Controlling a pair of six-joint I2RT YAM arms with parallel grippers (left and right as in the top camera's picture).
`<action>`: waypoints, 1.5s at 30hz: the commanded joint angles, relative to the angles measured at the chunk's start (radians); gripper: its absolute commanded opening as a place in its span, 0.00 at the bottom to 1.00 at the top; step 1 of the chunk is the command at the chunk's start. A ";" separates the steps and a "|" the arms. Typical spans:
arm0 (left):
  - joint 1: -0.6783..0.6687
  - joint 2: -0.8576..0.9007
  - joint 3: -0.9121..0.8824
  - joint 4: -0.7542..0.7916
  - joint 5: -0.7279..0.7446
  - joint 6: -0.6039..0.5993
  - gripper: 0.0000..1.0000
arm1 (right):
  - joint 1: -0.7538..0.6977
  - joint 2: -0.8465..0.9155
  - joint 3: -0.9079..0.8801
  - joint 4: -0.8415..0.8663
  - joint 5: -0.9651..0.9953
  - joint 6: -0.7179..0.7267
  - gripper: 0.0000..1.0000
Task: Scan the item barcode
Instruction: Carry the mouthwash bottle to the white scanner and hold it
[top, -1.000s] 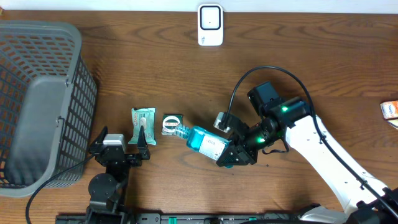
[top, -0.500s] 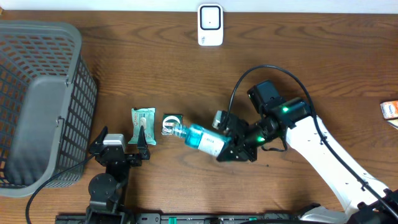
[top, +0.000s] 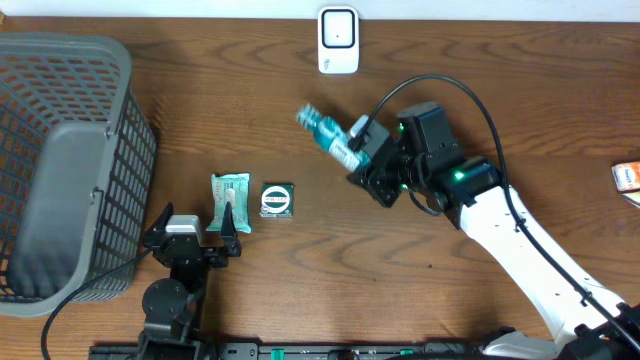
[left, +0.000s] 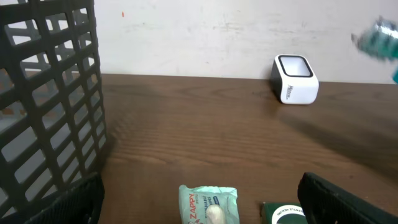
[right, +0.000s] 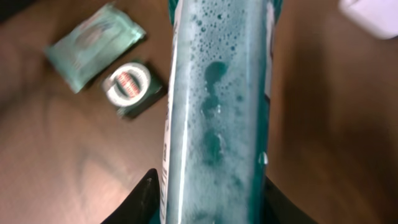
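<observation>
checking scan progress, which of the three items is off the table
The teal liquid bottle, held up in the right gripper; the green packet and the dark round-label packet lie flat on the table.

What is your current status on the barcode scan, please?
Right gripper shut on teal bottle, held aloft short of scanner. Left gripper open, idle. Nothing between bottle and scanner.

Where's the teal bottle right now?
Overhead view: the teal bottle is held in the right pincer mid-table, between the white scanner and the dark square packet.
</observation>
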 joint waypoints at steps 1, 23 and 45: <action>0.004 -0.002 -0.022 -0.034 -0.009 0.003 0.98 | 0.001 -0.001 0.022 0.112 0.087 0.070 0.11; 0.004 -0.002 -0.022 -0.034 -0.009 0.003 0.98 | 0.003 0.503 0.389 0.472 0.689 -0.060 0.20; 0.004 -0.002 -0.022 -0.034 -0.009 0.003 0.98 | 0.042 0.939 0.825 0.629 1.180 -0.441 0.22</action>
